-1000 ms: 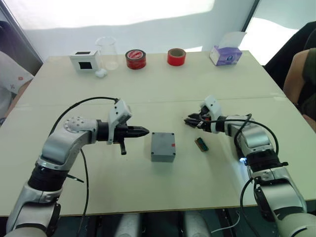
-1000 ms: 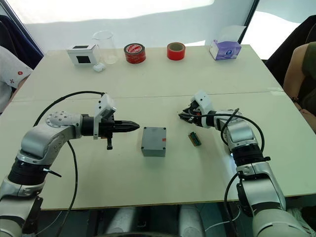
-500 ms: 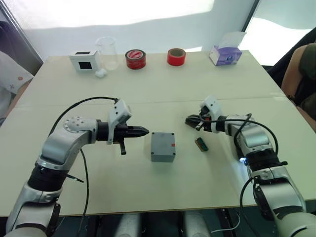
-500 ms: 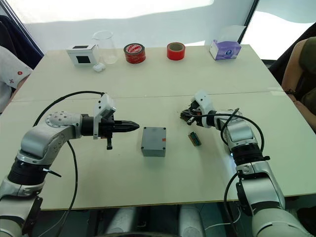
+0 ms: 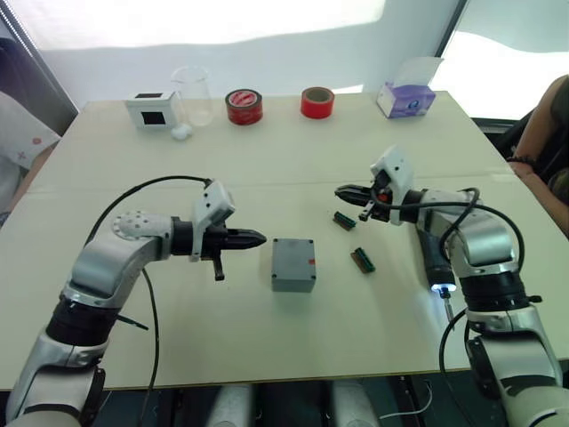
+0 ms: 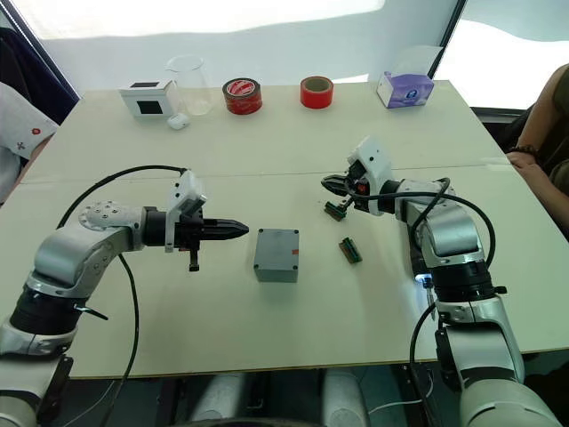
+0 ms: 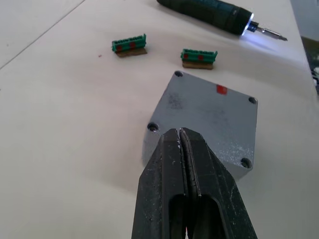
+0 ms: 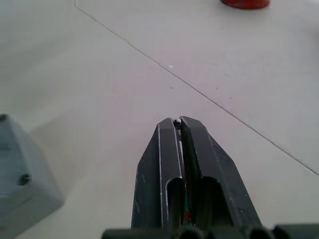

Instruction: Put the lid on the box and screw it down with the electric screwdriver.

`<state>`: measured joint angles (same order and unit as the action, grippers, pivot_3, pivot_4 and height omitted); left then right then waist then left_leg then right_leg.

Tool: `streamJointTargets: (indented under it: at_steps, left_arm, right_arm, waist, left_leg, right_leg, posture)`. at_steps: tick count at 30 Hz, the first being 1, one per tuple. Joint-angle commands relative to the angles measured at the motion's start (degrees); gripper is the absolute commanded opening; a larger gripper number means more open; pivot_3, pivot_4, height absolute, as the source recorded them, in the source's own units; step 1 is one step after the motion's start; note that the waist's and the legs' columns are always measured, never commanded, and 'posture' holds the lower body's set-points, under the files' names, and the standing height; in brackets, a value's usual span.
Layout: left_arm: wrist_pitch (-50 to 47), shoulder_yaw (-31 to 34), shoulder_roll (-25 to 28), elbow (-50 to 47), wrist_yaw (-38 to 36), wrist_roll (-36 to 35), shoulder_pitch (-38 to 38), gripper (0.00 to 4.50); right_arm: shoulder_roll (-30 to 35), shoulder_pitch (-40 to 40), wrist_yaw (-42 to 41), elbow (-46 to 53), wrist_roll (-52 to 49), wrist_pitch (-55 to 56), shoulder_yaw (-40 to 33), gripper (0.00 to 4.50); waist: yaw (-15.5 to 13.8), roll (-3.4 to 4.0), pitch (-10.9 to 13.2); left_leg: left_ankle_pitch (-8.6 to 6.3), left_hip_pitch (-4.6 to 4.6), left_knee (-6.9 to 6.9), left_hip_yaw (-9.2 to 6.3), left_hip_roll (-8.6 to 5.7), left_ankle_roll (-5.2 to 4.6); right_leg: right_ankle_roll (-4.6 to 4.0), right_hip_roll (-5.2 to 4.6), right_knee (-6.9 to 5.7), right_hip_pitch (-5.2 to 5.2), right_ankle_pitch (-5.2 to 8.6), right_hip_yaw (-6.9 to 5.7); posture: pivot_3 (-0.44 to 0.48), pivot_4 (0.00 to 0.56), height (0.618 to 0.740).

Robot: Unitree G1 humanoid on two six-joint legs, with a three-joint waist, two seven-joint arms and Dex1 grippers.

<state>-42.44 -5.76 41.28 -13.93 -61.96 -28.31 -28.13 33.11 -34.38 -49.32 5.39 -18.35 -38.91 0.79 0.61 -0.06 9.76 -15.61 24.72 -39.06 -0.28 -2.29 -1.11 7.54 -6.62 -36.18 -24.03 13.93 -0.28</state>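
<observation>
Left wrist view: lid (image 7: 212,117) already on box (image 7: 149,144), left gripper (image 7: 180,134) closed, empty. Right gripper (image 8: 177,123) pinches a tiny screw (image 8: 176,122). I'd grab the rigid, slippery electric screwdriver (image 7: 209,11), 4 o'clock of box, mid-barrel.

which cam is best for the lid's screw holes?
Left wrist view: the lid sits close up on the box, corner holes and red mark plain. Both eye views show it small from above. Right wrist view catches one side with two corner holes.

A cream table (image 5: 293,165) bore the closed grey box (image 5: 293,264), two green connectors (image 5: 353,240), the electric screwdriver (image 7: 209,12), and, along its far edge, two red tape rolls (image 5: 280,104), a beaker (image 5: 193,93), a white box (image 5: 150,109) and a tissue box (image 5: 406,99).
</observation>
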Motion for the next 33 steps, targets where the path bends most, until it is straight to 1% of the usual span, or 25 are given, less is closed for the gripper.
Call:
streamJointTargets:
  at_steps: [1, 5, 9, 16, 33]
  left_arm:
    - [0.0, 1.3, 1.5, -2.2, -1.3, -1.6, 0.9, 0.0]
    - [0.4, 0.9, 1.6, -1.9, -1.2, -1.8, 0.9, 0.0]
    - [0.7, 0.4, 1.1, -1.2, -1.3, -1.6, 0.4, 0.0]
    - [2.4, -0.4, 0.7, 0.5, -1.8, -0.5, 0.0, 0.0]
    - [3.0, 0.0, 0.3, 0.1, -1.1, 0.0, 1.4, 0.0]
  right_arm:
    - [0.5, 3.8, 0.8, 12.3, -4.7, -5.1, -0.7, 0.09]
    - [0.4, 7.3, 2.5, 18.6, -6.5, -8.3, 0.3, 0.09]
    - [-0.3, 9.1, 4.1, 20.8, -7.3, -9.6, 1.1, 0.09]
    - [-0.8, 10.3, 6.4, 19.5, -6.1, -8.3, 3.8, 0.09]
    - [-0.1, 10.1, 6.2, 16.2, -4.5, -6.3, 6.2, 0.09]
  waist:
    - [0.0, 0.0, 0.0]
    - [-0.1, 0.0, 0.0]
    - [-0.1, 0.0, 0.0]
    - [0.0, 0.0, 0.0]
    - [0.0, 0.0, 0.0]
  left_leg:
    - [-0.01, 0.0, 0.0, 0.0, 0.0, -0.01]
    - [-0.02, 0.0, -0.04, 0.0, -0.02, -0.04]
    - [-0.02, 0.0, -0.04, 0.0, -0.03, -0.04]
    - [-0.02, 0.0, -0.04, 0.01, -0.03, -0.04]
    - [-0.02, 0.0, -0.04, 0.01, -0.02, -0.04]
  right_leg:
    - [0.0, 0.0, 0.0, 0.0, 0.0, 0.0]
    - [0.0, -0.03, 0.01, 0.01, 0.0, 0.0]
    - [0.0, -0.03, 0.01, 0.01, 0.0, 0.0]
    - [0.0, -0.02, 0.01, 0.0, 0.0, 0.0]
    - [0.0, -0.01, 0.01, 0.0, 0.0, 0.0]
  posture:
    - [0.0, 0.15, 0.74]
    - [0.0, 0.15, 0.74]
    - [0.0, 0.15, 0.74]
    - [0.0, 0.15, 0.74]
    - [0.0, 0.15, 0.74]
